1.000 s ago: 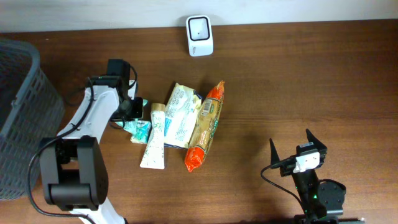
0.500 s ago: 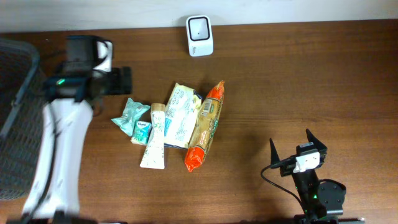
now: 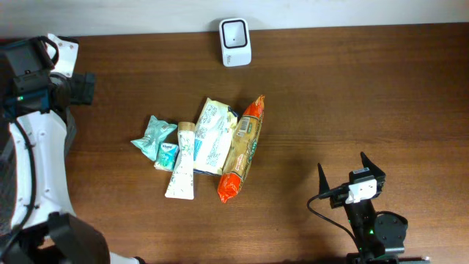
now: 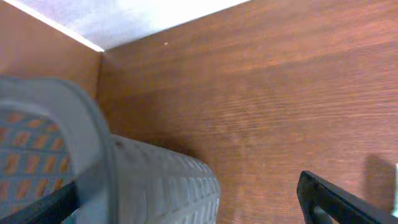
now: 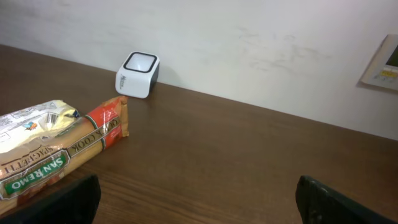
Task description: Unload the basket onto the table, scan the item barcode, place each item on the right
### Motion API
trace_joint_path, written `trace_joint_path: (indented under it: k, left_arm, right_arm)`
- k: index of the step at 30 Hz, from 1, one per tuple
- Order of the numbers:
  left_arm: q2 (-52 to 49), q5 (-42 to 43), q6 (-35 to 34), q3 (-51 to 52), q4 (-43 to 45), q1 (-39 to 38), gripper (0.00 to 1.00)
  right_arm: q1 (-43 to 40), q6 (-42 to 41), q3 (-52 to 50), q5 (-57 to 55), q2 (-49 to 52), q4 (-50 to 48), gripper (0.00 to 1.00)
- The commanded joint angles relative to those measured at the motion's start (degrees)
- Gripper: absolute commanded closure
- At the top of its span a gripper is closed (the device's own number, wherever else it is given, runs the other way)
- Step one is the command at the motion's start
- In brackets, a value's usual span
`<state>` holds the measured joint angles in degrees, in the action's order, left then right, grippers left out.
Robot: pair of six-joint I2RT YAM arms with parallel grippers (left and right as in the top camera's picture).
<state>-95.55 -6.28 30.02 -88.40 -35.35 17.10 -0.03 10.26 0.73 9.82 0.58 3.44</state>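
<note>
Items point(image 3: 214, 136) lie heaped mid-tabletop point(image 3: 352, 95) overhead, short of the scanner point(image 3: 235, 42), none picked up; left wrist, left fingers point(image 4: 329, 198) spread empty over the basket point(image 4: 155, 186); right wrist, right fingers point(image 5: 336, 198) spread empty, so next, I'd say, someone grasps one packet and turns its barcode scannerward.

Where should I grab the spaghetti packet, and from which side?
Probably near the lower orange end of the spaghetti packet, jaws across its narrow width, coming straight down. It lies flat; higher up, one long edge rests against the pale packet, while that lower end looks free on both sides.
</note>
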Motion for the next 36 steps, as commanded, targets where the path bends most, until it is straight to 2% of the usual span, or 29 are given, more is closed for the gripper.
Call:
trace_joint_path:
  k: [1, 10, 12, 14, 16, 19, 23, 29, 33, 36]
  left_arm:
    - [-1.90, 0.24, 1.57, -0.02, 1.92, 1.22, 0.01]
    - [-4.44, 0.26, 1.60, -0.07, 11.43, 5.20, 0.00]
    - [-1.53, 1.62, 1.77, -0.63, 15.17, 3.85, 0.00]
    - [4.98, 5.07, 1.77, -2.03, 14.99, -0.26, 0.00]
    - [8.31, 5.07, 1.77, -2.03, 10.34, -3.39, 0.01]
    - [7.04, 5.07, 1.75, -1.53, -3.04, -5.35, 0.14]
    - [0.81, 4.39, 1.20, -1.53, -6.34, -4.85, 0.16]
    - [-2.60, -4.81, -0.81, -1.53, 2.40, -1.49, 0.08]
    - [-2.58, -3.89, -0.70, -1.55, 7.19, -0.61, 0.00]
    - [-1.95, -2.54, -0.68, -3.89, 7.69, -2.36, 0.00]
  right_arm:
    - [-0.37, -0.66, -0.42, 0.26, -0.37, 0.20, 0.01]
    - [-0.37, -0.66, -0.42, 0.26, -0.37, 0.20, 0.01]
    - [-0.37, -0.66, -0.42, 0.26, -0.37, 0.20, 0.01]
    - [-0.37, -0.66, -0.42, 0.26, -0.37, 0.20, 0.01]
    - [-0.37, -0.66, -0.42, 0.26, -0.37, 0.20, 0.01]
    - [-0.37, -0.66, -0.42, 0.26, -0.37, 0.20, 0.01]
    - [-0.37, -0.66, -0.42, 0.26, -0.37, 0.20, 0.01]
    - [-0.37, -0.66, -0.42, 0.26, -0.37, 0.20, 0.01]
    - [-0.37, -0.66, -0.42, 0.26, -0.37, 0.20, 0.01]
    - [-0.37, -0.66, -0.42, 0.26, -0.37, 0.20, 0.01]
